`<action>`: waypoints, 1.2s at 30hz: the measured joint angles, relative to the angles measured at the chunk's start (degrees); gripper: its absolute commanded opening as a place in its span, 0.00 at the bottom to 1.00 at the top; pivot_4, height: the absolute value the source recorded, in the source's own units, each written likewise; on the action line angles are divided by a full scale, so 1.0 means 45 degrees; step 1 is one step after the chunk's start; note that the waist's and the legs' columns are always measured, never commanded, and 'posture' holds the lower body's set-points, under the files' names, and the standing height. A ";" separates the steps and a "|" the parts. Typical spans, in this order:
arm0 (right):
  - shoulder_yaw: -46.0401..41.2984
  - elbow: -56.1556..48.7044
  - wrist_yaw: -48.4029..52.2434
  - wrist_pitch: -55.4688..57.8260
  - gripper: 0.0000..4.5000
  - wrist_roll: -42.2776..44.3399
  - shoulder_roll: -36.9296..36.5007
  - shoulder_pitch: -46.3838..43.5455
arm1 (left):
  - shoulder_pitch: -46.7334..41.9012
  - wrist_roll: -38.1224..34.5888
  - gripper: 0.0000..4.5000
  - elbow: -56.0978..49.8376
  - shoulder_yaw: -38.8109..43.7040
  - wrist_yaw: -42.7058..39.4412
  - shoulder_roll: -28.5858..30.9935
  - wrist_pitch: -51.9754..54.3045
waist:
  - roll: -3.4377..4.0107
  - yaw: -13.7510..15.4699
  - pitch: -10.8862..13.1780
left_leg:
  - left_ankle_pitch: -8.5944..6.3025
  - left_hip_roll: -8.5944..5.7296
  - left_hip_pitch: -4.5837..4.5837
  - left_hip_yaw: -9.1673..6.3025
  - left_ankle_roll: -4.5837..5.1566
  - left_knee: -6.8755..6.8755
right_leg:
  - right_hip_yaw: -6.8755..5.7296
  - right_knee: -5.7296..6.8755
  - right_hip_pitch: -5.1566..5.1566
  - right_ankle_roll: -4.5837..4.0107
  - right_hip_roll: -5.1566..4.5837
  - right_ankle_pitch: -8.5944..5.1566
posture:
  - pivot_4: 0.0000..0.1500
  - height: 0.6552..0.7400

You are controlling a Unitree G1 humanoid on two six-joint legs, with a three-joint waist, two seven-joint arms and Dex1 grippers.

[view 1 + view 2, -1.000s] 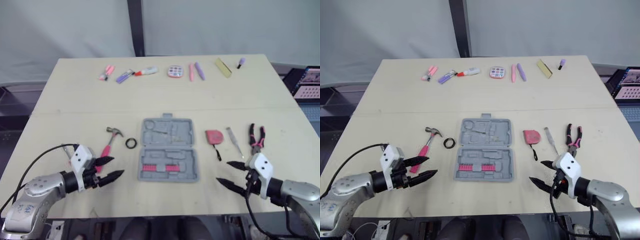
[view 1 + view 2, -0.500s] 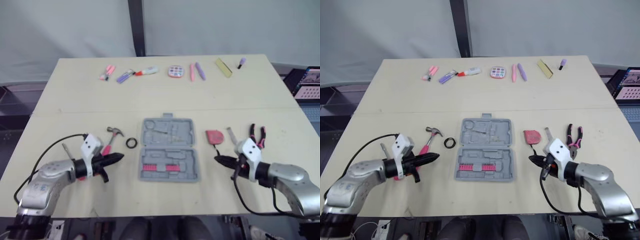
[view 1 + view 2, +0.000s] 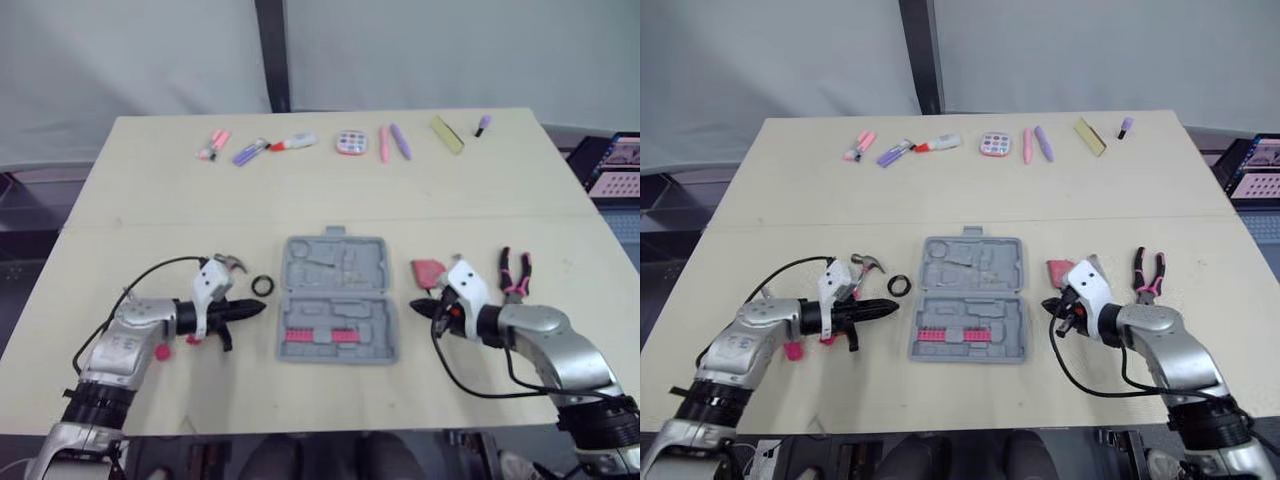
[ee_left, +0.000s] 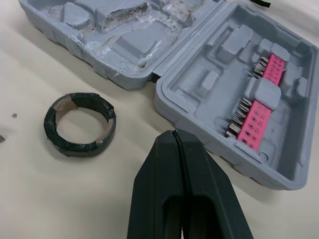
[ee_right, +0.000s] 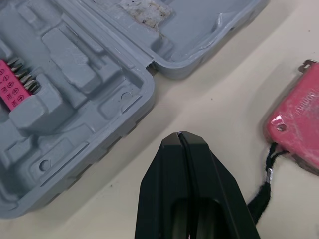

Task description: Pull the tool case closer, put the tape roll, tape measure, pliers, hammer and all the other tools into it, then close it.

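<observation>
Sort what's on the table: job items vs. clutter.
Job: tool case, tape roll, hammer, tape measure, pliers.

Clutter, back row: pink marker, purple marker, white tube, round pink item, pink pen, purple pen, yellow strip.

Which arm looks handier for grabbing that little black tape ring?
Left. The left tool lies close beside the tape roll; the right tool sits beyond the open case, by the tape measure.
</observation>
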 measured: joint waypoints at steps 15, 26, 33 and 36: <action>0.0628 0.1649 -0.0020 -0.0284 0.00 -0.0912 0.0868 -0.1528 | -0.1140 0.1768 0.00 0.2041 -0.0706 0.0756 -0.1381 -0.1778 | -0.0002 -0.0055 -0.0001 | -0.0003 -0.0010 -0.0038 0.0015 0.0000 0.0025 | -0.0001 0.0187 -0.0123 0.0001 -0.0007 0.0001 | 1.00 1.00; 0.1140 0.2592 0.0130 -0.0595 0.00 -0.1185 0.1393 -0.2293 | -0.1140 0.2196 0.00 0.2535 -0.0775 0.1038 -0.1744 -0.2410 | -0.0002 -0.0150 -0.0001 | -0.0004 -0.0010 -0.0045 0.0009 -0.0001 0.0031 | -0.0001 0.0219 -0.0147 0.0001 -0.0012 0.0001 | 1.00 1.00; 0.1467 0.2911 0.0147 -0.0819 0.00 -0.1286 0.1617 -0.2433 | -0.1640 0.2429 0.00 0.3098 -0.0791 0.1395 -0.2231 -0.2858 | -0.0003 -0.0175 -0.0002 | -0.0004 -0.0012 -0.0047 0.0003 -0.0002 0.0037 | -0.0002 0.0233 -0.0151 0.0001 -0.0012 0.0001 | 1.00 1.00; 0.1492 0.2915 0.0148 -0.0830 0.00 -0.1294 0.1622 -0.2434 | -0.1774 0.2543 0.00 0.3397 -0.0792 0.1430 -0.2293 -0.3041 | -0.0003 -0.0259 -0.0002 | -0.0004 -0.0012 -0.0047 0.0000 -0.0002 0.0036 | -0.0004 0.0244 -0.0153 0.0001 -0.0011 0.0001 | 1.00 1.00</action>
